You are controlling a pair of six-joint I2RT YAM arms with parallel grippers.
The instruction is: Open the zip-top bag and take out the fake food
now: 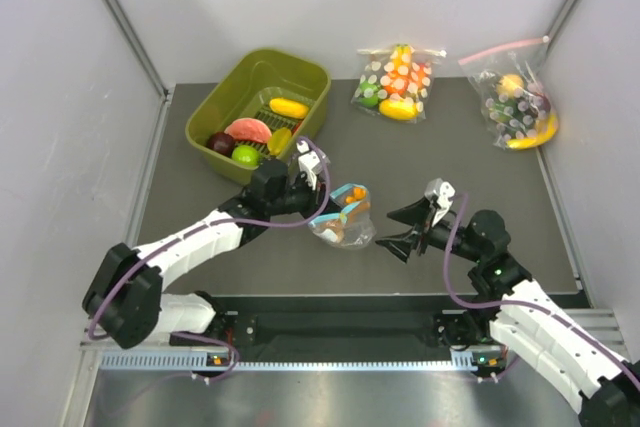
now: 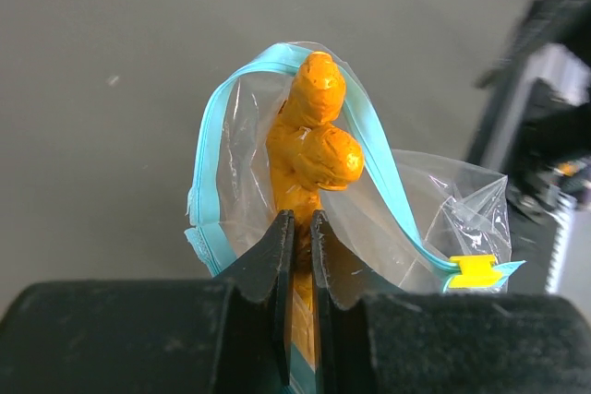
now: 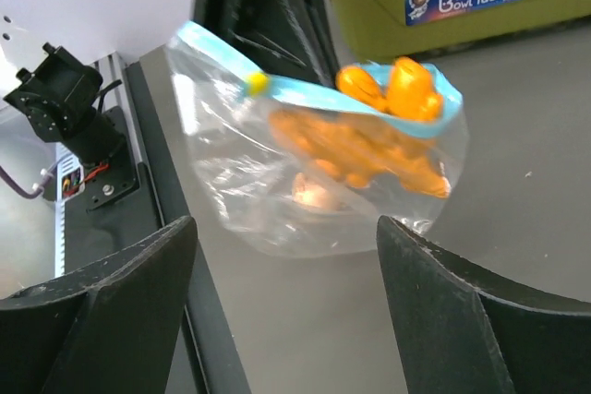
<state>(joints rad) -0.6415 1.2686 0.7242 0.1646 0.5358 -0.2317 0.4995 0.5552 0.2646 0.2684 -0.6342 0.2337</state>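
Dark grey table (image 1: pixel 430 147), pale walls (image 1: pixel 60 97) around it. Near its front middle is the clear zip-top bag (image 1: pixel 343 215), its light-blue strip gaping. My left claw (image 2: pixel 297 220) is clamped on its rim and my right claw (image 1: pixel 388 228) stands apart just beside it. Orange fake food (image 2: pixel 309 136) pokes out. I cannot tell whether the bag's bottom touches the table.

I saw the small clear zip-top bag (image 1: pixel 342 217) pinched at its light-blue mouth strip by the left pincer (image 2: pixel 297 220), mouth gaping, yellow slider (image 2: pixel 476 270) at one end. Orange carrot-like fake food (image 2: pixel 309 136) sat inside, one piece poking past the strip.
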